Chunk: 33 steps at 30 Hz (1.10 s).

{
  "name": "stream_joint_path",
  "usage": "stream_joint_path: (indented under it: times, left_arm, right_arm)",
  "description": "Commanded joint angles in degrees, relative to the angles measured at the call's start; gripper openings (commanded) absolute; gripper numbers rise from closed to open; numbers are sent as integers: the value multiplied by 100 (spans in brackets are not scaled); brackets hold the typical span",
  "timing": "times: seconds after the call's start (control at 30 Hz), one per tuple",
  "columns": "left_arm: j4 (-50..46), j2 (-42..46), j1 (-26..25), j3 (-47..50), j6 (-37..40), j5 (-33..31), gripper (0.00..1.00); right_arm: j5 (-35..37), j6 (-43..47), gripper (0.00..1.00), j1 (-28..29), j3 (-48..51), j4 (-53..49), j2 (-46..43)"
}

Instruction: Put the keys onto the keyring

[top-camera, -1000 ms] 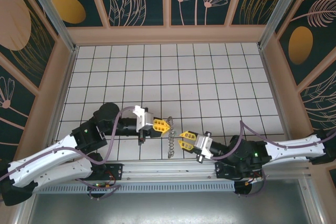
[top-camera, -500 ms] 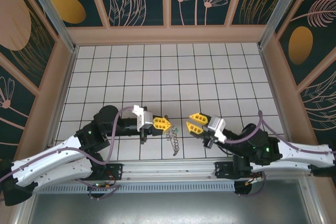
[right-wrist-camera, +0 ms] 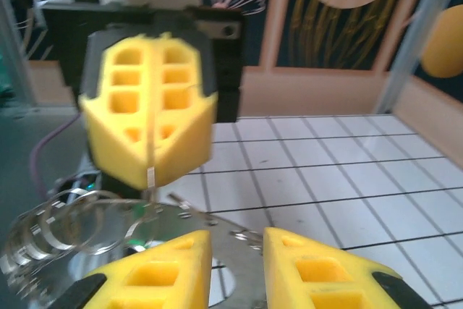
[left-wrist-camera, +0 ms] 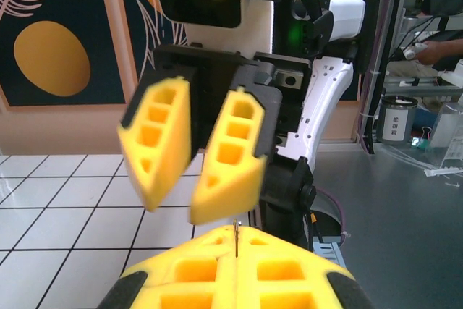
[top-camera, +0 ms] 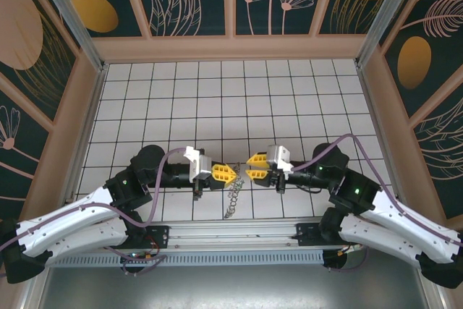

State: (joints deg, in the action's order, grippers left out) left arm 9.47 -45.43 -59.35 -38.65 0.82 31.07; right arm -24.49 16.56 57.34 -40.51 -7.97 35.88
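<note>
Keyring (top-camera: 233, 195) hung from left gripper (top-camera: 233, 172), jaws clamped on it; right gripper (top-camera: 251, 166) opposite, jaws apart. Regrasp step, prob.; next: right pinches keyring.

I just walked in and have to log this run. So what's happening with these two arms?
The left gripper is shut on the top of the keyring, a metal chain that hangs down from its fingertips. The right gripper is open and faces it tip to tip, close to the chain's top end but not gripping it.
</note>
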Motion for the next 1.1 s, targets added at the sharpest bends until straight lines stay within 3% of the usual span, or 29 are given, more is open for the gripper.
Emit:
stream_joint_path:
  times: [0.0, 1.07]
  left_arm:
    - [26, 52, 0, -259, 107, 156, 0]
    - [-192, -63, 1, -364, 195, 249, 0]
  right_arm:
    - [-881, 111, 26, -46, -172, -163, -8]
    - [-733, -179, 25, -57, 219, 543, 104]
